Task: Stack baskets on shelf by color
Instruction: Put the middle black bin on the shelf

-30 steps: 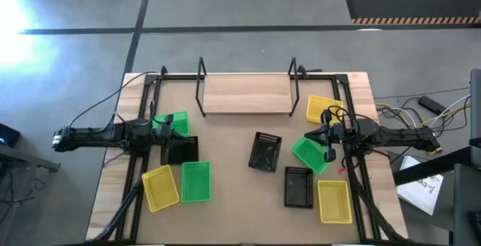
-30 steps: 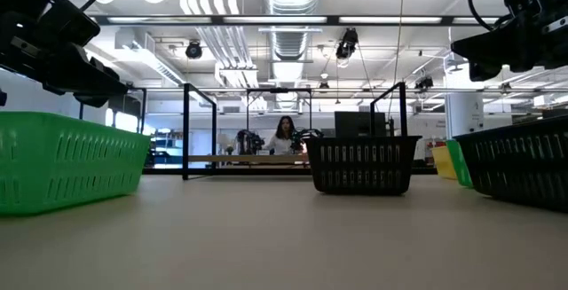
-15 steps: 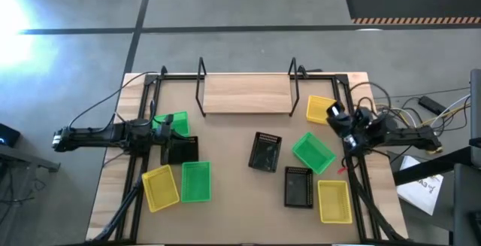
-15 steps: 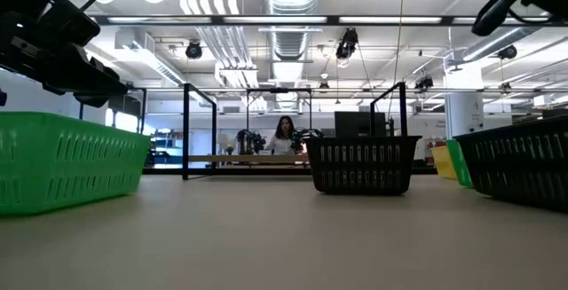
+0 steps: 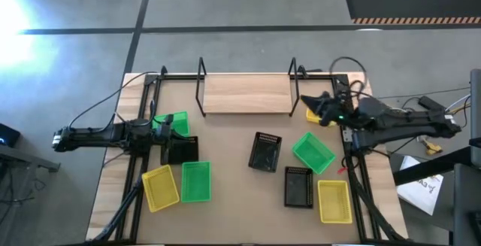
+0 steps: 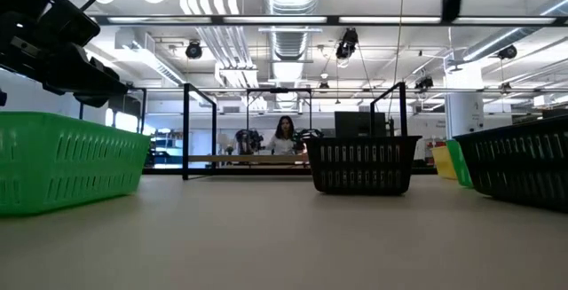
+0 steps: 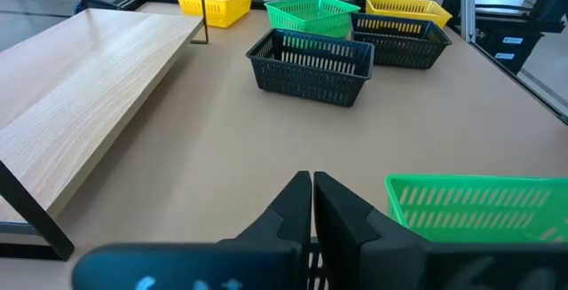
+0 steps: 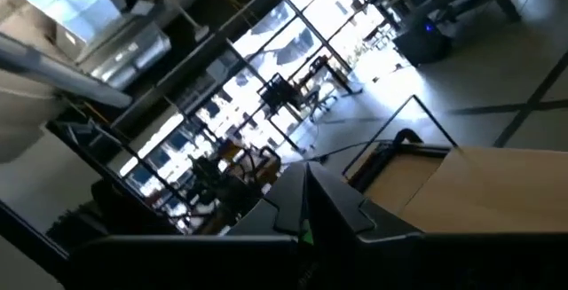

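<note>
Right gripper [image 5: 307, 99], fingers closed and empty, hovers beside the shelf [image 5: 246, 93]; left gripper [image 5: 167, 131] likewise closed, empty.

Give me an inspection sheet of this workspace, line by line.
Surface: brown tabletop, black rails along both sides.
Job's things: shelf bare; nine baskets loose on the tabletop, none stacked on it.
Clutter: nothing seen.
Grippers: left gripper shut, empty, over the table's left side; right gripper shut, empty, by the shelf's right upright.
Cables: bundle on the floor, right of the table.
Surroundings: person far behind the table.
</note>
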